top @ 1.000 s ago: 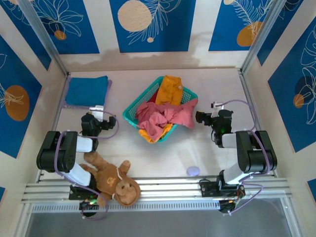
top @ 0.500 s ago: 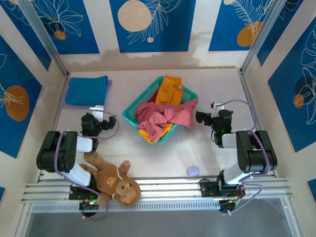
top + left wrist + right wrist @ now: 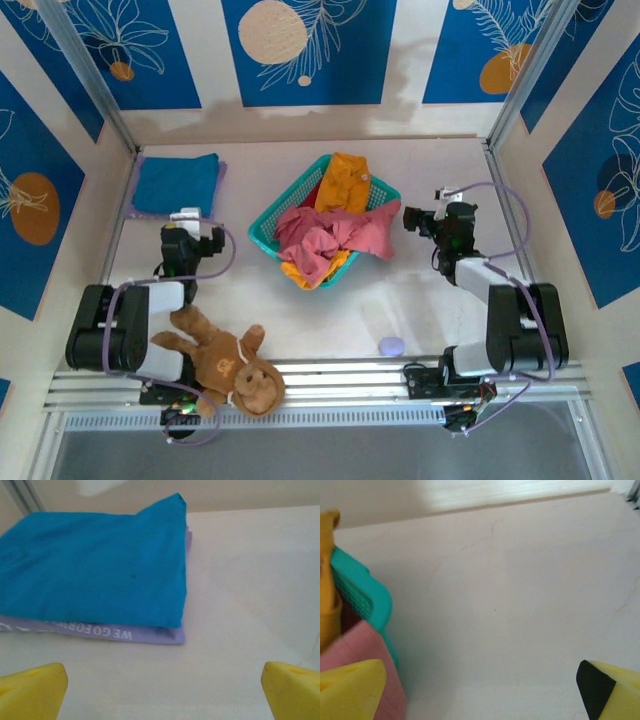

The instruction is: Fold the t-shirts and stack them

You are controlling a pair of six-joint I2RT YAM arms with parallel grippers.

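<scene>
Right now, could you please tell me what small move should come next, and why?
Probably ease the right pincer left toward the salmon-pink shirt and close on its edge. That shirt spills, unfolded, over the teal basket on the side nearest that pincer, which is open and empty. The left pincer, also open, faces the folded blue shirt, which seems done.
</scene>
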